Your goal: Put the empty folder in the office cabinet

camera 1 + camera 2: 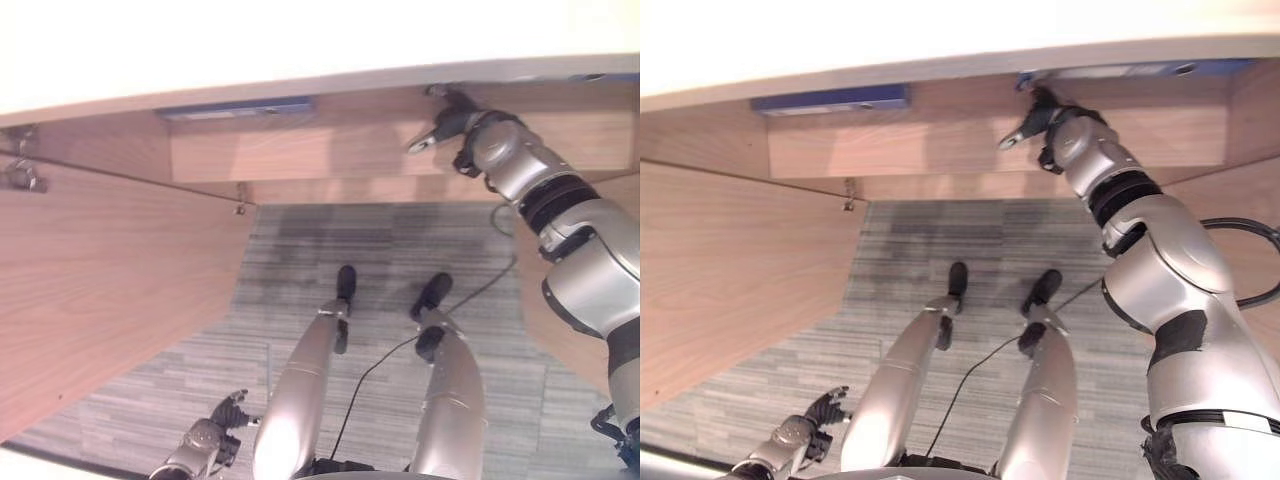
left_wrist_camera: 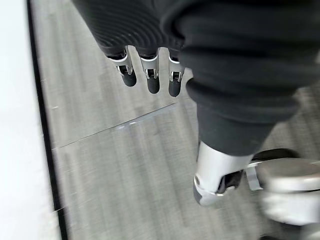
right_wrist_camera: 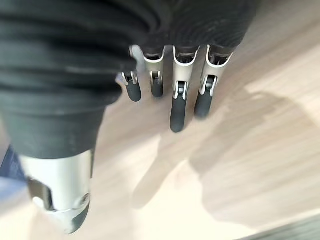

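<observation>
Right hand [image 1: 1040, 122] inside wooden cabinet [image 1: 970, 140], fingers relaxed, holding nothing, blue folder [image 1: 1140, 70] apparently just above it, left hand [image 1: 225, 420] low over carpet [image 1: 330, 240], fingers straight, empty

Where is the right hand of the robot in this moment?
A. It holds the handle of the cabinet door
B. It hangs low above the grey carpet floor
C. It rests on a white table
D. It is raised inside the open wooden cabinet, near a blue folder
D: the right hand reaches up into the wooden cabinet, just below a blue folder, its fingers relaxed and holding nothing.
</observation>
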Motion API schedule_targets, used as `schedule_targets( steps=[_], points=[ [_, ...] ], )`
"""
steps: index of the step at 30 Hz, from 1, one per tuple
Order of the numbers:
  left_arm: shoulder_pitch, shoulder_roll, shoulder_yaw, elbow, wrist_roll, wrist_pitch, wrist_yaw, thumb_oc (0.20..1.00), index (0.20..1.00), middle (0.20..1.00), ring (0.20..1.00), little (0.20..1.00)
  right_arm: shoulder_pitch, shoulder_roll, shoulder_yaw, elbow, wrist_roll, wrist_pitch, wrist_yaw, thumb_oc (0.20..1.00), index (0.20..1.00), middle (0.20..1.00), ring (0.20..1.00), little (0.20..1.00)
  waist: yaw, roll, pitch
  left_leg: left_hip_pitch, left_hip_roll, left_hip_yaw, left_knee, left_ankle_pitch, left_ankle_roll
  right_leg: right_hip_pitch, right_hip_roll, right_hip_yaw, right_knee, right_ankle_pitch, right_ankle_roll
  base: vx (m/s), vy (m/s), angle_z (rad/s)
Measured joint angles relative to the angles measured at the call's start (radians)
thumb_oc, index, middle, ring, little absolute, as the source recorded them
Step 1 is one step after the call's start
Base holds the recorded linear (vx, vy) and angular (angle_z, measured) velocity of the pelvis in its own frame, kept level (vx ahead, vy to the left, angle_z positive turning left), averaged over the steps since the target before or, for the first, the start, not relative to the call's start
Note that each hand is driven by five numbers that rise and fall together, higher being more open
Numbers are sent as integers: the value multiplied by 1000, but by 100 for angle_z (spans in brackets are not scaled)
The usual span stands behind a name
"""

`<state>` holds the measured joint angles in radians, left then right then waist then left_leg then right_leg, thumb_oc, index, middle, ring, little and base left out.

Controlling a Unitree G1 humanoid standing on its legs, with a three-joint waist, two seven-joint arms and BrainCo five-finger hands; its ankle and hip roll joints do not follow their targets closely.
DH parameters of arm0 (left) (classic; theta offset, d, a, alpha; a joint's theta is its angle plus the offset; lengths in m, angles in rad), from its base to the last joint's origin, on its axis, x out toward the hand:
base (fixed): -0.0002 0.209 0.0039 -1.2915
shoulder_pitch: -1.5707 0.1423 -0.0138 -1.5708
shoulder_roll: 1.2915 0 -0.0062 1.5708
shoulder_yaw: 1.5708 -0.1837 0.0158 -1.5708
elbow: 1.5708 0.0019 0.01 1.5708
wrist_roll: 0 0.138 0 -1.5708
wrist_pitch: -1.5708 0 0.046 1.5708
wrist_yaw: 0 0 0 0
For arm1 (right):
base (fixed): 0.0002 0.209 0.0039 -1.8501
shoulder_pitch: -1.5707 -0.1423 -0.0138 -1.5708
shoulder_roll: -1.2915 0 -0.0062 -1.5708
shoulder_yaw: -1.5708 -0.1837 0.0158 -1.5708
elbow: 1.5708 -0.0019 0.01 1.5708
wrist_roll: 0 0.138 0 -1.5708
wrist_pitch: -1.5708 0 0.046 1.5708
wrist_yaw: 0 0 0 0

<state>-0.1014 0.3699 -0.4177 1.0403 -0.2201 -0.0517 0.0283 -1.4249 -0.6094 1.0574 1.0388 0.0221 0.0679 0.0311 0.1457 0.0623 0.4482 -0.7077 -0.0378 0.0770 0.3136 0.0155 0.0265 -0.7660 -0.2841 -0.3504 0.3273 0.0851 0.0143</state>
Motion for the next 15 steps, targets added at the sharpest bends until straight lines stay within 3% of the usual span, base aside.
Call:
schedule_targets(
  steps=[4, 8, 11, 13, 15],
  points=[
    [-36, 0, 1, 43, -1, -1, 1, 1000, 1000, 1000, 1000, 1000, 19, 5, 89, -60, -147, -21, 45, 1000, 1000, 1000, 1000, 1000, -15, -7, 2, 91, 11, 20, -113, 43, -8, 87, 39, -4, -134, 62, 2, 0, -32, -20],
    [-46, -3, 7, 62, -1, -1, 0, 1000, 1000, 1000, 1000, 1000, 58, 30, 149, -136, -271, -9, 119, 1000, 1000, 1000, 1000, 1000, -28, -17, -1, 157, 23, 26, -169, 52, -18, 152, 67, -8, -200, 83, 1, 35, -34, -11],
    [-53, -7, 79, 98, 1, 0, -1, 1000, 1000, 1000, 1000, 1000, 190, 27, 189, -349, -370, 3, 216, 1000, 1000, 1000, 1000, 1000, -41, -43, -27, 251, 41, 35, -236, 65, -33, 235, 107, -10, -264, 92, -4, 113, -67, -17],
    [-51, -12, 160, 113, 4, 5, -9, 1000, 1000, 1000, 1000, 1000, 238, -4, 209, -517, -379, -5, 287, 1000, 1000, 1000, 1000, 1000, -41, -44, -27, 320, 51, 50, -268, 67, -38, 291, 123, -5, -284, 93, -5, 118, -113, -25],
    [-39, -9, 175, 144, 12, 9, -16, 1000, 1000, 1000, 1000, 1000, 284, 33, 217, -537, -384, -41, 322, 1000, 1000, 1000, 1000, 1000, -41, -44, -69, 395, 63, 69, -281, 58, -50, 357, 134, 3, -304, 91, -7, 91, -117, -32]
  ],
)
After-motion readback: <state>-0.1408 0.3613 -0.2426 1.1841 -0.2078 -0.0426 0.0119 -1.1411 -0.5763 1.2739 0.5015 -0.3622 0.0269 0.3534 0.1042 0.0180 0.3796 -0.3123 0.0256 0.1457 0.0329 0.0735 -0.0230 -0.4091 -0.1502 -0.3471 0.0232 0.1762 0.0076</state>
